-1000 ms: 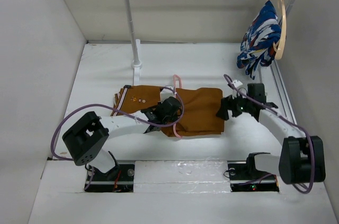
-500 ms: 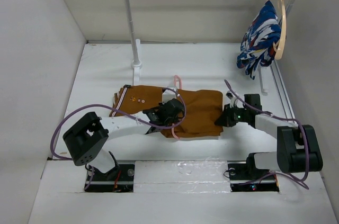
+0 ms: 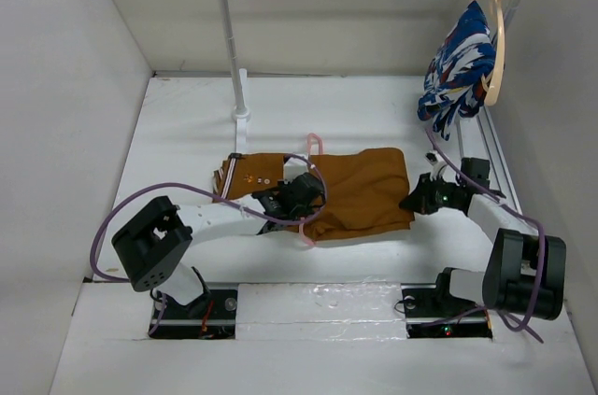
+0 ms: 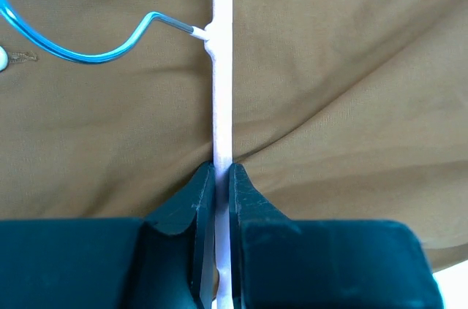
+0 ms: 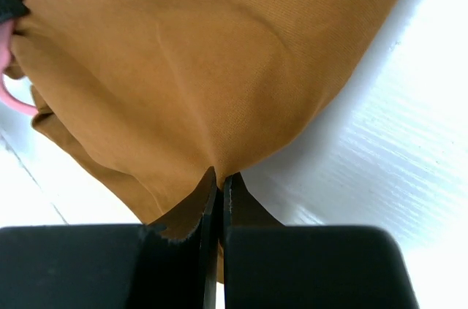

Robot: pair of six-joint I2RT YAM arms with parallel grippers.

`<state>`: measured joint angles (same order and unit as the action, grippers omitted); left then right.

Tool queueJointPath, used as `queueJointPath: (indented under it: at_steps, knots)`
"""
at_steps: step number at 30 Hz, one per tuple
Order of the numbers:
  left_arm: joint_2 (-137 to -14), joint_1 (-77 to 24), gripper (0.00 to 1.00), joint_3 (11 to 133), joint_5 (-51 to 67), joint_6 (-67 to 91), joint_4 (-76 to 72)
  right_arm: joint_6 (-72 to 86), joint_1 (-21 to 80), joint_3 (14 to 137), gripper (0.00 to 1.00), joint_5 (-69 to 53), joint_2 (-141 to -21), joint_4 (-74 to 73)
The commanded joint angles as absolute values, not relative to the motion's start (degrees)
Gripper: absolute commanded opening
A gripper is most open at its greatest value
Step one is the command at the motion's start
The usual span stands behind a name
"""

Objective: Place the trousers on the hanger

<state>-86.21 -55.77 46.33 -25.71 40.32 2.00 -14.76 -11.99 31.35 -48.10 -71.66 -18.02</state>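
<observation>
The left pincer pinches the thin pink wire hanger; the right pincer pinches the rust-brown cloth trousers at their edge.

White worktop: rust-brown trousers lie flat mid-surface, waistband at L end. Pink hanger lies across trousers, w/ one rounded end past their far edge on bare worktop. White rack foot stands behind trousers' L end.

no readable text, label, brand, number or sign in any view
</observation>
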Motion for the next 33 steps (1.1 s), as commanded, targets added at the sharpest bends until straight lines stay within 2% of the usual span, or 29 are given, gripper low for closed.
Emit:
queueJointPath:
  at_steps: [1,9,10,12,13,16,20,24,28,29,32,33]
  knots:
    - [-86.22,-54.14,0.00,48.24,-30.85,37.62,8.00,-19.78,-12.67,33.58,0.00,-46.32,-72.77,-18.37]
    - [-88.24,-59.85,0.00,56.42,-34.18,39.72,10.72,-19.34,-10.99,33.22,0.00,-43.34,-76.02,-16.26]
    - [-87.98,-59.85,0.00,57.47,-34.54,40.25,12.20,-19.34,-10.99,33.48,0.06,-42.98,-76.11,-16.43]
    - [-86.93,-59.85,0.00,58.53,-35.41,41.48,13.35,-19.16,-9.76,34.97,0.27,-40.62,-75.68,-18.53]
    - [-86.23,-59.85,0.00,58.97,-35.51,41.57,13.62,-18.99,-9.23,35.59,0.44,-39.82,-74.98,-19.33]
    - [-82.98,-59.85,0.00,59.85,-35.60,42.45,13.10,-17.85,-5.21,40.06,0.67,-36.75,-69.45,-23.80]
    - [-79.28,-59.85,0.00,62.31,-35.60,42.89,12.22,-13.72,3.76,48.59,0.71,-28.76,-60.22,-28.65]
    - [-77.00,-59.85,0.00,64.42,-34.37,41.49,9.06,-3.45,15.97,51.59,0.70,-28.56,-55.29,-21.66]
    - [-76.64,-59.85,0.00,66.44,-33.66,40.96,5.81,12.90,30.38,46.86,0.52,-26.64,-54.23,-6.10]
    - [-76.21,-59.85,0.00,66.62,-32.97,40.96,4.50,16.40,34.67,45.37,0.51,-23.41,-54.92,-0.58]
    - [-75.85,-59.85,0.00,67.32,-32.43,41.66,3.43,20.46,38.22,43.52,0.58,-22.33,-56.68,6.83]
    - [-75.41,-59.85,0.00,66.63,-32.17,41.57,1.69,24.92,38.93,42.37,0.69,-23.46,-59.13,14.43]
